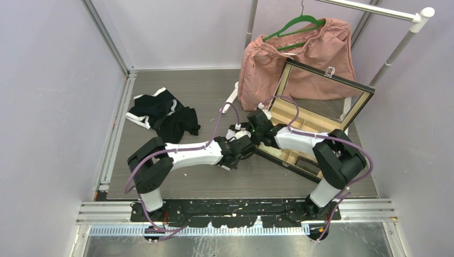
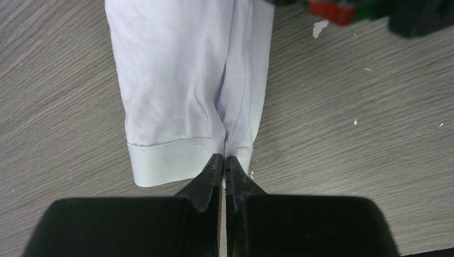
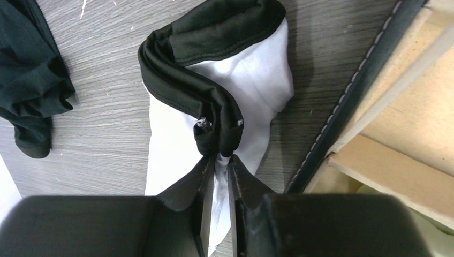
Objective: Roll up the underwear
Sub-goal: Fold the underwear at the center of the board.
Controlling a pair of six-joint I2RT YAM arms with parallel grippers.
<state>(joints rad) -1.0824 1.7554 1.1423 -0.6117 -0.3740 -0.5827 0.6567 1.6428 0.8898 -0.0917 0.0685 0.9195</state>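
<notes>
Left gripper point(image 2: 224, 160): jaws closed tight on the stitched hem of the white briefs point(image 2: 176, 80), pinching at a lengthwise fold. From the tips the cloth runs flat across the table point(image 2: 348, 134). Right gripper point(image 3: 218, 160): jaws stand slightly apart with white cloth lying between them and the bunched black band point(image 3: 214, 32) curling at the tips. Whether this cloth is pinched cannot be told. In the top view the two grippers meet nose to nose at mid-table, one at each end of the briefs, which lie on the table under them and are mostly hidden there. The box point(image 3: 353, 91) sits just beside the briefs on the right, its dark stitched edge near the cloth, its lid raised and wooden compartments showing. The black briefs point(image 1: 166, 115) lie in a loose heap at the far left of the table, well apart from both grippers. The pink garment point(image 1: 267, 69) hangs on a green hanger point(image 1: 297, 21) behind the box lid.
</notes>
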